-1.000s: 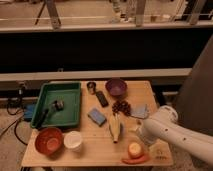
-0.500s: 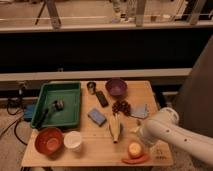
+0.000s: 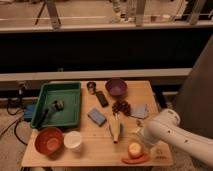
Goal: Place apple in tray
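The apple (image 3: 134,149) is small, round and yellow-orange. It sits on the wooden table (image 3: 100,150) near the front right edge, just behind a long orange-red carrot (image 3: 136,159). My gripper (image 3: 141,137) is at the end of the white arm (image 3: 172,131) that reaches in from the right. It hangs right at the apple's upper right side. The green tray (image 3: 50,86) stands at the table's left, far from the apple. A dark brush-like object (image 3: 52,108) lies in it.
A reddish-brown bowl (image 3: 48,141) and a white cup (image 3: 73,141) stand front left. A banana (image 3: 116,126), blue sponge (image 3: 96,116), dark grapes (image 3: 121,106), grey-blue cloth (image 3: 140,111), black bar (image 3: 102,98), small can (image 3: 91,87) and purple bowl (image 3: 116,87) fill the middle and back.
The white arm has shifted slightly right and down near the apple. The apple and the other objects have not moved.
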